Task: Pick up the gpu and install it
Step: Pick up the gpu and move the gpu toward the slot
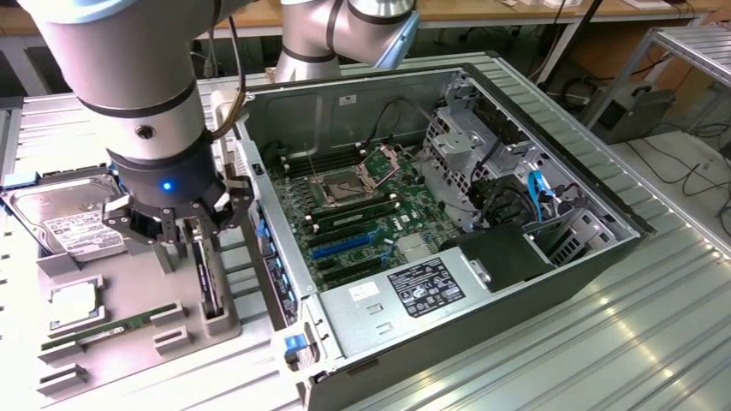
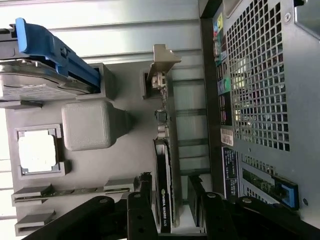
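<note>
grey tray point(image 1: 126, 295), gpu point(image 2: 163, 192) on edge, lengthwise along computer case point(image 1: 514, 342), gripper point(image 2: 169, 181) spread astride

- The open black metal computer case point(image 1: 377, 342) lies on the ribbed metal table point(image 1: 594, 342). The grey plastic tray point(image 1: 126, 360) sits just beside it, on the exterior view's left.
- The black gpu card point(image 1: 202, 282) stands on edge in the tray's slot nearest the case, between the spread fingers of the gripper point(image 1: 194, 257).
- The silver boxy hard drive point(image 1: 63, 218) lies at the tray's back end in the exterior view.
</note>
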